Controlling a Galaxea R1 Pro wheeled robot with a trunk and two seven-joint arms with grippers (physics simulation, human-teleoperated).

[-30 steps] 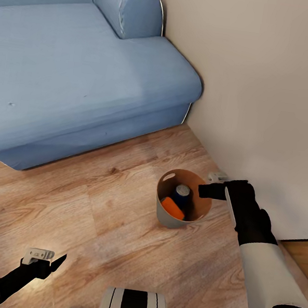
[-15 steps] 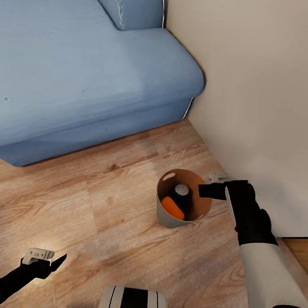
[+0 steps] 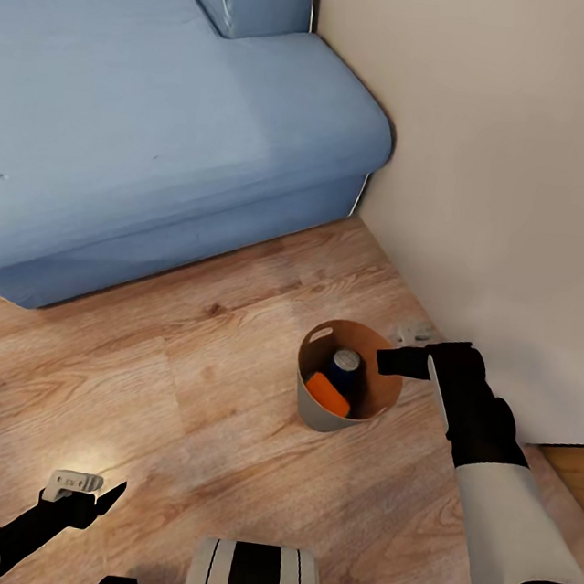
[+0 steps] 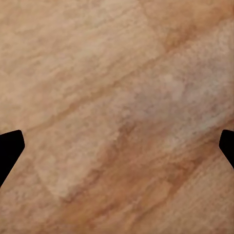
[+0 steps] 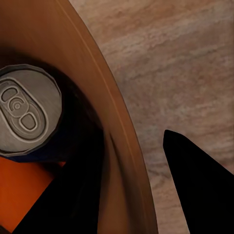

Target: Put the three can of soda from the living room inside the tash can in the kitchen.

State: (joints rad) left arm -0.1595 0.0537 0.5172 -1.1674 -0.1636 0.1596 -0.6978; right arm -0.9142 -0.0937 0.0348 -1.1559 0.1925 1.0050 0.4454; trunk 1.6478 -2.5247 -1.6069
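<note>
- Wood plank floor (image 3: pixel 178 388) lay under the empty left gripper (image 4: pixel 117 146), its jaws spread wide.
- The tash can (image 3: pixel 313 410), holding a blue can (image 3: pixel 346 364) and an orange can (image 3: pixel 327 393), looked light and stiff.
- The right gripper (image 3: pixel 392 360) straddled its thin, likely slippery rim, the natural hold; its closure could not be judged.

Soft even light, slight blur

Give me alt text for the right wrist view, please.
The right gripper straddles the trash can rim, one finger inside, one outside over wood floor. Inside stands a dark blue can, silver top up, with an orange can beside it.
</note>
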